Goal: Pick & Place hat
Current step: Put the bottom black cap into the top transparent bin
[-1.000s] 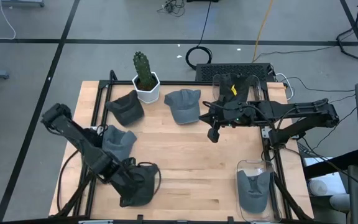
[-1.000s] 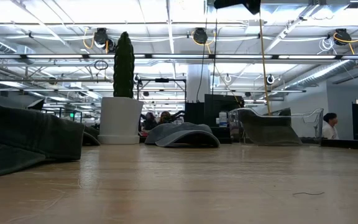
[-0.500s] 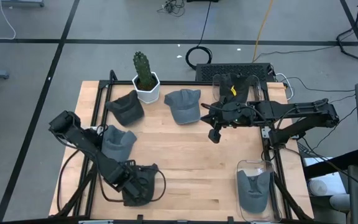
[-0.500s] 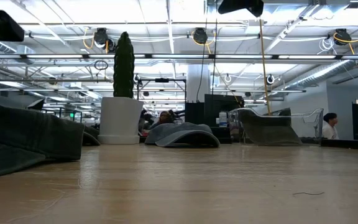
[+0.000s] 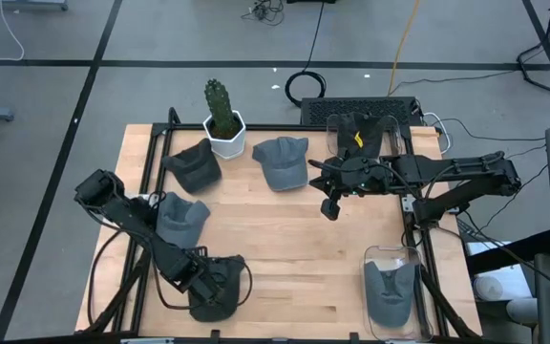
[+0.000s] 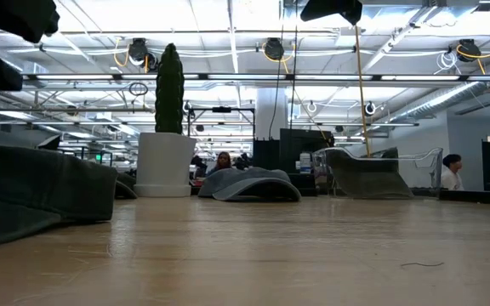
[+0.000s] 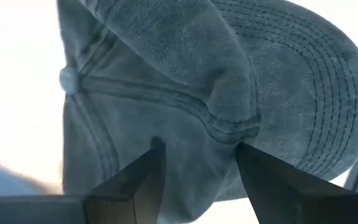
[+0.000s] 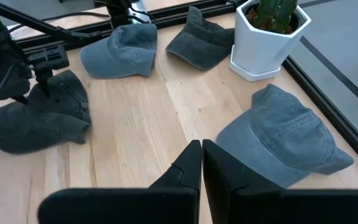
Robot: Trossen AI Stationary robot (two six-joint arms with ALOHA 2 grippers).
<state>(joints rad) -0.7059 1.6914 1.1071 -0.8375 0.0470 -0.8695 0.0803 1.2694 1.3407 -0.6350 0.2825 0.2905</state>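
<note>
Table: a pale wooden table top (image 5: 285,239) edged by a black frame; the grain runs along its length; in the low view it fills the foreground, with a dark hat at the left and a thin dark thread lying on it.
Hat at the left gripper: a dark grey hat (image 5: 220,290) lies crumpled on the wood near the front left corner; the left wrist view shows its stitched brim and top button close up.
Left gripper: the left gripper (image 7: 197,163) hangs right over that hat with its fingers (image 7: 143,177) about half open on either side of a fold of cloth, pinching nothing; whether the tips touch the cloth I cannot tell.
Right gripper: the right gripper (image 8: 201,157) hovers above the table's middle, its fingers pressed together and empty.
Other hats: one grey hat (image 5: 181,219) lies by the left edge; a darker one (image 5: 195,164) sits near the back left; a lighter one (image 5: 283,161) lies just beside the planter; another (image 5: 391,289) rests in a clear container (image 5: 392,254) at the front right.
Planter: a white angular pot holding a green cactus (image 5: 223,117) stands upright at the back edge.
Room: grey floor with dark tape lines and loose cables; the low view shows ceiling lights, racks, and a seated person (image 6: 452,172) at far right.
</note>
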